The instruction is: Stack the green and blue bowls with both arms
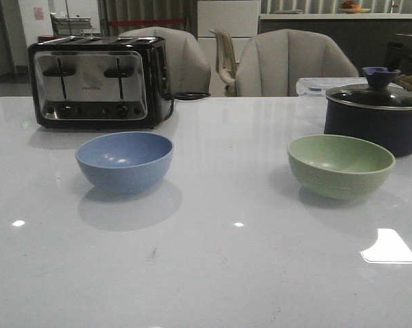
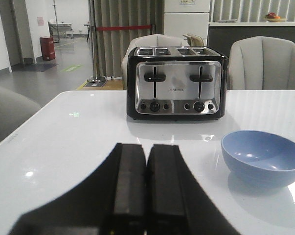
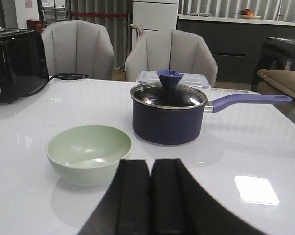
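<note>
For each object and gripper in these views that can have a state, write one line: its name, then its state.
blue bowl: upright, empty, on the table
green bowl: upright, empty, apart from the blue one
pot: lid on
toaster: both levers up, slots empty
left gripper: shut, holding nothing
right gripper: shut, holding nothing

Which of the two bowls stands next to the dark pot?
The green bowl, on the right beside the dark pot. The blue bowl stands before the toaster.
</note>
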Robot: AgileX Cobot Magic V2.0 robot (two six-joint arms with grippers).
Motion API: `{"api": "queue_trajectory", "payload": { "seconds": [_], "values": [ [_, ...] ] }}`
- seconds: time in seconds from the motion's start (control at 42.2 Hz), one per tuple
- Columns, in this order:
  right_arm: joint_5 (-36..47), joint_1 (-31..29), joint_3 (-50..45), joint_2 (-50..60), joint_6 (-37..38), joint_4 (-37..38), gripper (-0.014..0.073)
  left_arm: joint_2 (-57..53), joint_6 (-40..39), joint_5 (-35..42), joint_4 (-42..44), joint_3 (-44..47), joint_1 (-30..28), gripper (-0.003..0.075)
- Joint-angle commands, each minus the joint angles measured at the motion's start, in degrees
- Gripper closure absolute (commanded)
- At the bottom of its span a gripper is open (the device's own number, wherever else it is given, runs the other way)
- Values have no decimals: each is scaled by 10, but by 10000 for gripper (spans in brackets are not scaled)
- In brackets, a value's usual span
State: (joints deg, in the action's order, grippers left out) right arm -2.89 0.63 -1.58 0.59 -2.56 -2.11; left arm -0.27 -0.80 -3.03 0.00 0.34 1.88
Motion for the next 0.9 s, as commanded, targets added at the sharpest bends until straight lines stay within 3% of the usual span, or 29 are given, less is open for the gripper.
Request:
{"api": "queue_trajectory", "payload": {
  "seconds": [0.0, 0.664, 0.877],
  "values": [
    [54, -1, 0, 12, -3, -2, 560, -12, -6, 51, 0, 11, 2, 619],
    [54, -1, 0, 12, -3, -2, 560, -12, -6, 56, 0, 11, 2, 619],
    [57, -1, 20, 12, -3, -2, 560, -12, -6, 99, -3, -2, 2, 619]
  ]
}}
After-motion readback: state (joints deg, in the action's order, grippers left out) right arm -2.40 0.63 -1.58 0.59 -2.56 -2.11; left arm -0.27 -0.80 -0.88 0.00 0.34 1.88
